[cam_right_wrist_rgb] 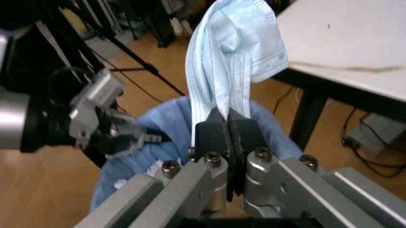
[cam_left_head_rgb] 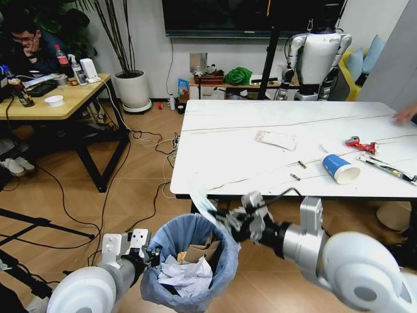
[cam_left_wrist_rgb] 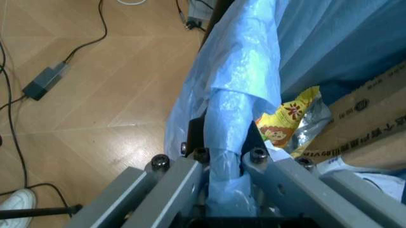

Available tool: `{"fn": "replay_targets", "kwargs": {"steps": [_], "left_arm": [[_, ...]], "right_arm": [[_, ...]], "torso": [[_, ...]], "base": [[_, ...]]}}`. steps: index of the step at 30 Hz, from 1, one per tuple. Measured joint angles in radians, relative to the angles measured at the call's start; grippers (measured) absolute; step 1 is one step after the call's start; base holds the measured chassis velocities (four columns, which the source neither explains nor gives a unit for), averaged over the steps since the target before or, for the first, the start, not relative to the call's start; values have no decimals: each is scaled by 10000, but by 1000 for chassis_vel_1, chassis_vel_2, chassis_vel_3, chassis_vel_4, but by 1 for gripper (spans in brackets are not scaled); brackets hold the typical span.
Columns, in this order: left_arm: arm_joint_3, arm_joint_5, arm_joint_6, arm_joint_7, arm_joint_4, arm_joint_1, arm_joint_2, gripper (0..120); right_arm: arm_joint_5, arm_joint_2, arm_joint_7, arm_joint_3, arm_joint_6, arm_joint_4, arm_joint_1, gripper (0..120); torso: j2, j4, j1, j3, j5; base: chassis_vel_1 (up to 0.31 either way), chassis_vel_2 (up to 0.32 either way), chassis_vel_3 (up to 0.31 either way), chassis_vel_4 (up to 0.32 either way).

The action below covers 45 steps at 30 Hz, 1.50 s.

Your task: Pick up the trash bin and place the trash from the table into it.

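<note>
The trash bin (cam_left_head_rgb: 189,261), lined with a crinkled light-blue bag, hangs in front of the table (cam_left_head_rgb: 260,163). My left gripper (cam_left_head_rgb: 151,253) is shut on its rim (cam_left_wrist_rgb: 231,142). Cardboard (cam_left_wrist_rgb: 371,118), white tissues (cam_left_head_rgb: 189,277) and a yellow wrapper (cam_left_wrist_rgb: 288,118) lie inside. My right gripper (cam_left_head_rgb: 225,218) is shut on a pale blue mask (cam_right_wrist_rgb: 231,57) and holds it just above the bin's opening (cam_right_wrist_rgb: 152,142). A blue-and-white paper cup (cam_left_head_rgb: 340,168), a red wrapper (cam_left_head_rgb: 360,144), a long packet (cam_left_head_rgb: 388,168) and a flat white packet (cam_left_head_rgb: 275,139) lie on the table.
Cables run over the wooden floor on the left (cam_left_head_rgb: 130,176). A yellow desk (cam_left_head_rgb: 52,98) stands at the back left, with black tripod legs (cam_left_head_rgb: 39,225) near me. Another white robot (cam_left_head_rgb: 319,59) stands behind the table. A person's hand (cam_left_head_rgb: 407,112) is at the table's right edge.
</note>
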Motion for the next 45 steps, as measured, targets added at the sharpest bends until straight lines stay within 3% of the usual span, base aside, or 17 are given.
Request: {"fn": "replay_targets", "kwargs": {"steps": [8, 22, 33, 45], "left_arm": [[64, 1, 0, -74, -60, 38, -37, 0], [258, -58, 0, -162, -84, -27, 37, 0], [458, 101, 0, -107, -94, 18, 111, 0], [950, 110, 0, -125, 29, -170, 165, 0]], "right_arm": [[-937, 1, -601, 578, -178, -45, -1504, 0], [-3339, 740, -2234, 1778, 23, -81, -3959, 0], [-3149, 788, -2878, 2194, 586, -87, -3481, 0], [-2950, 310, -3817, 845, 757, -93, -2203, 0]], "torso": [[0, 1, 0, 0, 0], [0, -1, 1, 0, 0], [0, 1, 1, 1, 0], [0, 2, 1, 1, -1]], "base": [[0, 0, 0, 0], [0, 0, 0, 0], [0, 0, 0, 0], [0, 0, 0, 0]]}}
